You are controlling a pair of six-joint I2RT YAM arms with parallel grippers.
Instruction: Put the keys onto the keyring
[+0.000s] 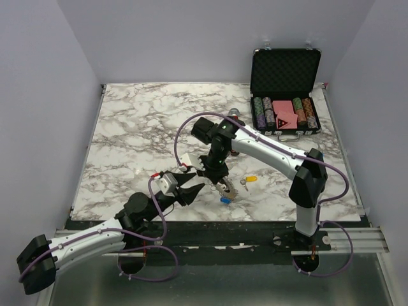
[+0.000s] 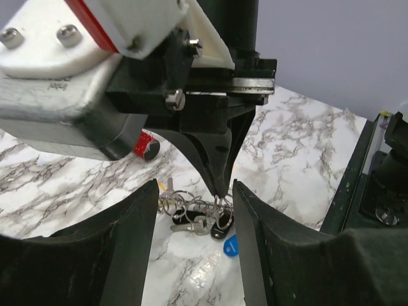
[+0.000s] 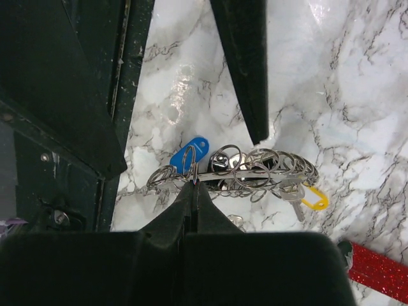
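The keyring is a wire ring edged with small loops, lifted on edge just above the marble. My right gripper is shut on its rim near one end; the pinch also shows in the left wrist view. Black-headed and silver keys hang or lie under the keyring. A blue key lies loose beside it, and a yellow key lies just past the ring's far end. My left gripper is open, its fingers still short of the ring, holding nothing.
A red cylinder lies on the marble beyond the ring. An open black case of poker chips stands at the back right. The table's near edge and black rail run on the near side of the grippers.
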